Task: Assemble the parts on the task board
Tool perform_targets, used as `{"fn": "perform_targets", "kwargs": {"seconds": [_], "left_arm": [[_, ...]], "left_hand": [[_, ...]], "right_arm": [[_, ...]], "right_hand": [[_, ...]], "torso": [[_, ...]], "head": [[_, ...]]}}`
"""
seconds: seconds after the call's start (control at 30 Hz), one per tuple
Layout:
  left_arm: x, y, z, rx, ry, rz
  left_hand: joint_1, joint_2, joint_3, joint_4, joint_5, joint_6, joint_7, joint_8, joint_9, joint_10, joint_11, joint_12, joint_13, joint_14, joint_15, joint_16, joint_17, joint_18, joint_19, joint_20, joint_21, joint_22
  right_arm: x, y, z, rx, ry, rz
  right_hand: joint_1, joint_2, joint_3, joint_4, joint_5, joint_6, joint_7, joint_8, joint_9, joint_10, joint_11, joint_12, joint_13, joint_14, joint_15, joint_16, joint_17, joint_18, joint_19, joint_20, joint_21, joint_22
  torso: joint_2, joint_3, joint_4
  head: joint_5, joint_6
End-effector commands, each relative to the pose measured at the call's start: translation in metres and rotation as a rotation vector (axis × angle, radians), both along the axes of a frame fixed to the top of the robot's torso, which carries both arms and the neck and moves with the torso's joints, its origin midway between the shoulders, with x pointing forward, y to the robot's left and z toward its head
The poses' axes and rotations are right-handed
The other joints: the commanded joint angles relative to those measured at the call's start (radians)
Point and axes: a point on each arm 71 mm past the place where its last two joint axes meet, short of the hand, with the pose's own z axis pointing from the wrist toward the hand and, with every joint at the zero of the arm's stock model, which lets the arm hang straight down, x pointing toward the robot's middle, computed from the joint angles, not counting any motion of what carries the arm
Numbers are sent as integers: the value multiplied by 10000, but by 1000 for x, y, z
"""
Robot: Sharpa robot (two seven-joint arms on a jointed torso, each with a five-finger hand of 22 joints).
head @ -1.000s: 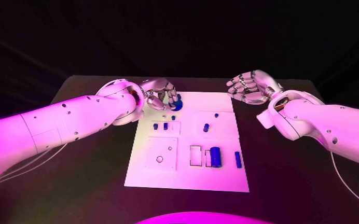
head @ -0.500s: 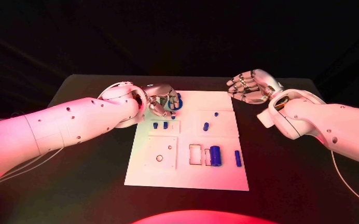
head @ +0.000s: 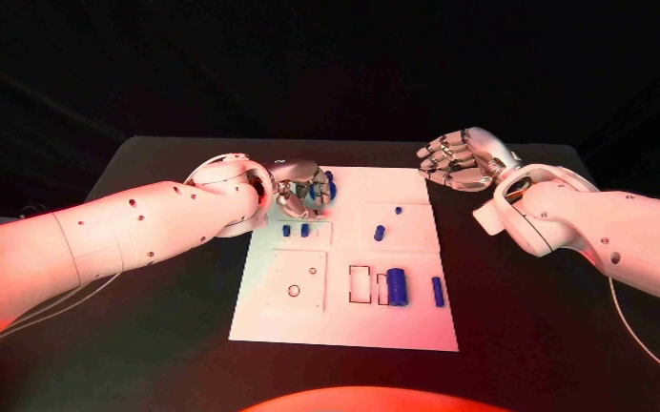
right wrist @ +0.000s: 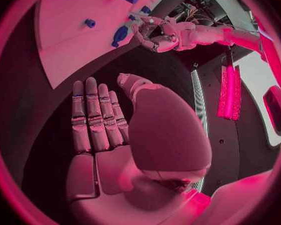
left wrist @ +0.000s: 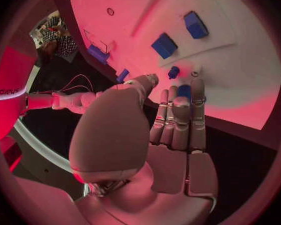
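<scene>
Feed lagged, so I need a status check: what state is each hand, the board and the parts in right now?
left hand: over the board's far left corner, fingers part open near a blue part.
right hand: open, off the board's far right corner, holding nothing.
task board: flat on the table.
long blue part: lying beside the rectangular outlines.

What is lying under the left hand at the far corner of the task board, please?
A blue part shows just beyond the left hand fingers, over the white task board. Whether the fingers grip it is hidden.

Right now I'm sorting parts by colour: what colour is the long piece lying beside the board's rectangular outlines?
Blue. The long piece shows best in the head view.
</scene>
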Motion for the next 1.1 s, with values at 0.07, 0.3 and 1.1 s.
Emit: {"fn": "perform_targets", "kwargs": {"seconds": [0.07, 0.3, 1.1], "left_arm": [[1, 0, -4, 293, 142, 15], [6, 1, -9, 509, 342, 174], [6, -2, -17, 750, 684, 131]], "left_hand": [[184, 24, 156, -60, 31, 149, 0, -50, -20, 117, -17, -77, -43, -42, -27, 88, 5, 132, -117, -18, 108, 70], [224, 19, 231, -110, 18, 224, -4, -69, -30, 119, -4, -137, -79, -92, -18, 110, -47, 128, -158, -17, 170, 130], [385, 245, 601, -375, -37, 587, -40, -167, -66, 499, -101, -142, -119, 341, -81, 726, 745, 114, -223, -44, 642, 602]], "right_arm": [[0, 1, 0, 4, -21, 94], [0, 1, 0, 12, -12, 104], [0, 1, 0, 71, 18, 101]], "right_hand": [[-80, -48, 62, 24, 12, 33, 22, -57, -15, 44, 47, -52, -15, -73, -24, -52, -11, 109, -41, 15, -68, -16], [-92, -42, 66, 27, 12, 29, 27, -61, -16, 42, 51, -59, -14, -75, -22, -54, -11, 110, -44, 18, -71, -20], [-114, -28, 81, 29, 12, 29, 34, -66, -17, 44, 56, -72, -13, -79, -17, -58, -13, 113, -50, 24, -79, -30]], "torso": [[7, 12, 3], [4, 22, -13], [-3, 19, -1]], "head": [[10, -8], [8, -47], [-37, -131]]}}
